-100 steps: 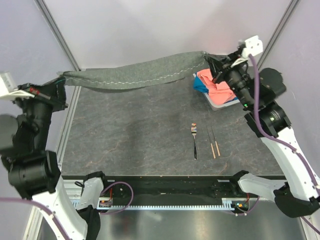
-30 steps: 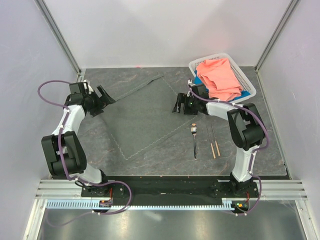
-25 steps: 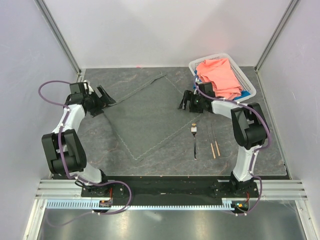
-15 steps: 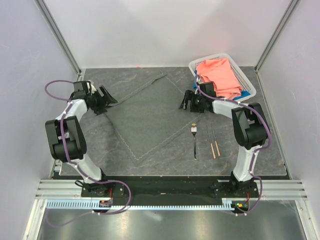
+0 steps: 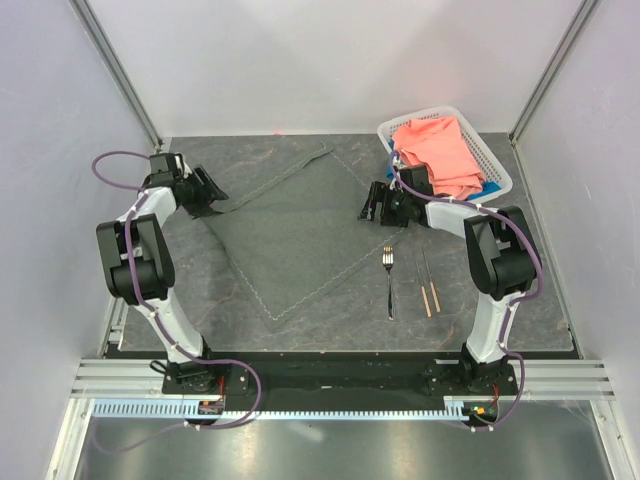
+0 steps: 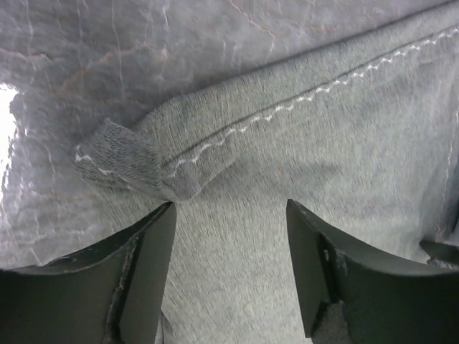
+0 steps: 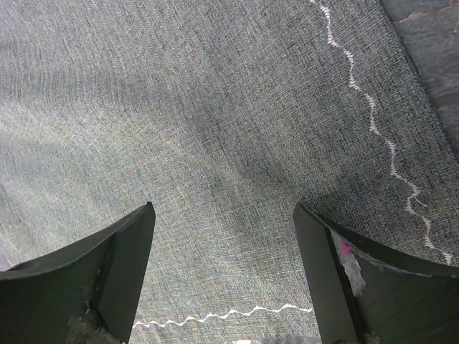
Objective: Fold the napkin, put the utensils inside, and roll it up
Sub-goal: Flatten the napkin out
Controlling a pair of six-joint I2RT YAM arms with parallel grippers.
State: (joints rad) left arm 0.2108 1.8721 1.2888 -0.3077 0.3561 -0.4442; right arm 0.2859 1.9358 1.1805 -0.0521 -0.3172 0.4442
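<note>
Top view only: seeing napkin (image 5: 285, 225) flat on table (image 5: 460, 327), fork (image 5: 389, 280) and chopsticks (image 5: 428, 283) just right of it. Left wrist only: catching curled-over corner (image 6: 125, 159) just ahead of left gripper (image 6: 229, 208), jaws apart, gripping nothing. Right gripper (image 7: 224, 208) likewise spread wide over flat napkin, empty.

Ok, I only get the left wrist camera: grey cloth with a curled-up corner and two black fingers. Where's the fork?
Observer: The fork lies on the bare table, just off the right side of the napkin.
Kid: And the chopsticks?
Observer: The chopsticks lie side by side, right of the fork.
Kid: What's the other arm doing?
Observer: The right gripper is open over the napkin's right side, holding nothing.
</note>
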